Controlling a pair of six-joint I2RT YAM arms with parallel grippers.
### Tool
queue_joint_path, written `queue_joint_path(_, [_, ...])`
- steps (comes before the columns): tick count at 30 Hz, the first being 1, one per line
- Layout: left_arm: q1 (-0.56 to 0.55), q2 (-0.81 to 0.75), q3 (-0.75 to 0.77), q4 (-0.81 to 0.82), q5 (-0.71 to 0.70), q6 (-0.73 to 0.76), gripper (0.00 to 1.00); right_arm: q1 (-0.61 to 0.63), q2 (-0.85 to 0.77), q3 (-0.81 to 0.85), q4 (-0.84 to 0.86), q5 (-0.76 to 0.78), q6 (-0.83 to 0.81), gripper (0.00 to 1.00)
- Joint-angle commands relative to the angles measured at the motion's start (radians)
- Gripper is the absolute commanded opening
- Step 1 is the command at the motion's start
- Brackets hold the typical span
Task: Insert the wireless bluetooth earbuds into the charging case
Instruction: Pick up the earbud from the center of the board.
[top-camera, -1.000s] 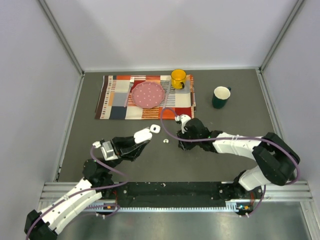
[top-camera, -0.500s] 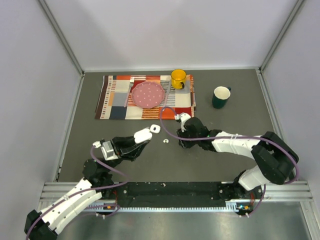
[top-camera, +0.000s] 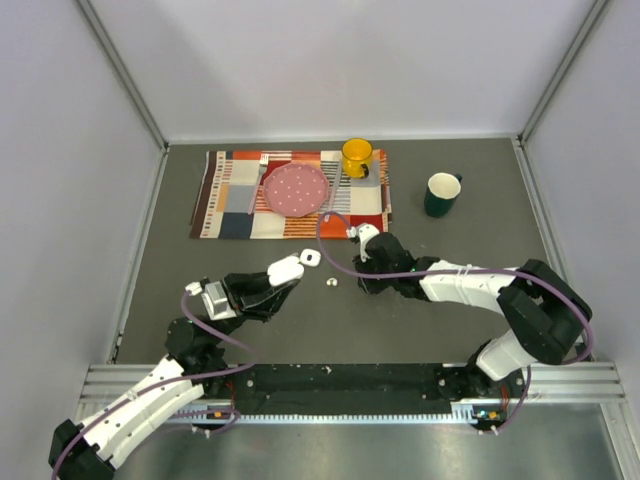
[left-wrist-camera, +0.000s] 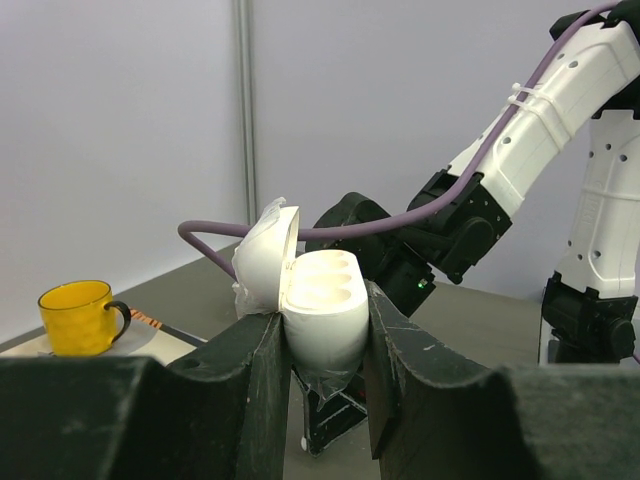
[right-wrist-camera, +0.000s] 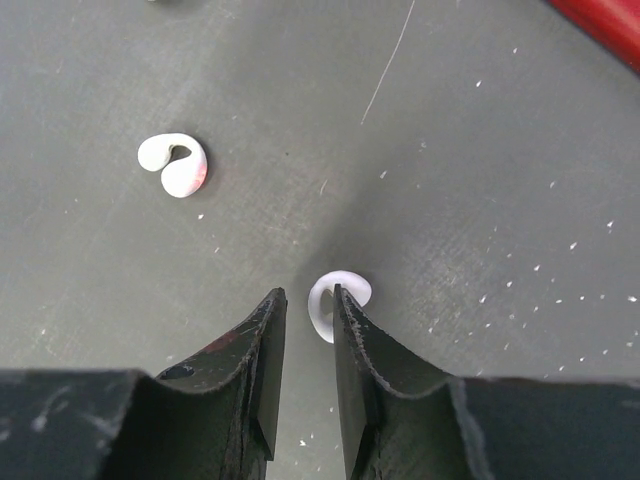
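Nearest to us on the left, the left gripper (left-wrist-camera: 323, 330) has its fingers pressed against both sides of the charging case (left-wrist-camera: 322, 295), pinching its lower body. The lid (left-wrist-camera: 265, 255) stands swung back on its hinge, and we see two rounded wells in the case's open face.

A little to the right of it, a loose earbud (top-camera: 331, 282) lies by itself on the grey table (top-camera: 170, 260), between the two grippers and apart from both.

Next comes the right gripper (right-wrist-camera: 308, 297), pointed down at the table. Its fingers are only slightly spread, with a narrow gap between them. An earbud (right-wrist-camera: 320, 300) lies flat on the table with its stem in that gap, right against the right-hand finger, while a sliver of table shows between it and the other finger. We would not call it gripped.

Just beyond the held case, a second small white case (top-camera: 311, 258) rests on the table.

Farther back, a patchwork placemat (top-camera: 230, 200) carries a pink dotted plate (top-camera: 295, 188) and a yellow mug (top-camera: 357, 155) at its right corner. A dark green mug (top-camera: 441, 194) stands on the bare table to the right of the mat
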Motion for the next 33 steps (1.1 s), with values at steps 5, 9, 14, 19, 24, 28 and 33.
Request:
queue_joint_path(5, [-0.002,0.005,-0.067,0.029,-0.015,0.005,0.00,0.003,0.013,0.032,-0.044,0.067,-0.013,0.25])
queue_joint_path(9, [-0.002,0.006,-0.065,0.031,-0.015,0.005,0.00,0.002,0.007,0.032,-0.057,0.087,-0.018,0.25])
queue_joint_path(14, [-0.002,0.008,-0.065,0.031,-0.019,0.003,0.00,0.002,0.004,0.035,-0.062,0.090,-0.020,0.22])
queue_joint_path(19, [-0.002,0.008,-0.065,0.028,-0.017,0.002,0.00,0.003,-0.001,0.038,-0.070,0.088,-0.021,0.16])
queue_joint_path(24, [-0.004,0.002,-0.064,0.025,-0.018,0.002,0.00,0.000,-0.021,0.044,-0.090,0.102,-0.021,0.04])
queue_joint_path(28, [-0.002,-0.002,-0.064,0.019,-0.018,0.002,0.00,0.003,-0.062,0.044,-0.097,0.093,-0.030,0.04])
queue_joint_path(33, [-0.002,-0.012,-0.065,0.012,-0.015,0.002,0.00,0.002,-0.191,0.021,-0.076,0.007,-0.073,0.04])
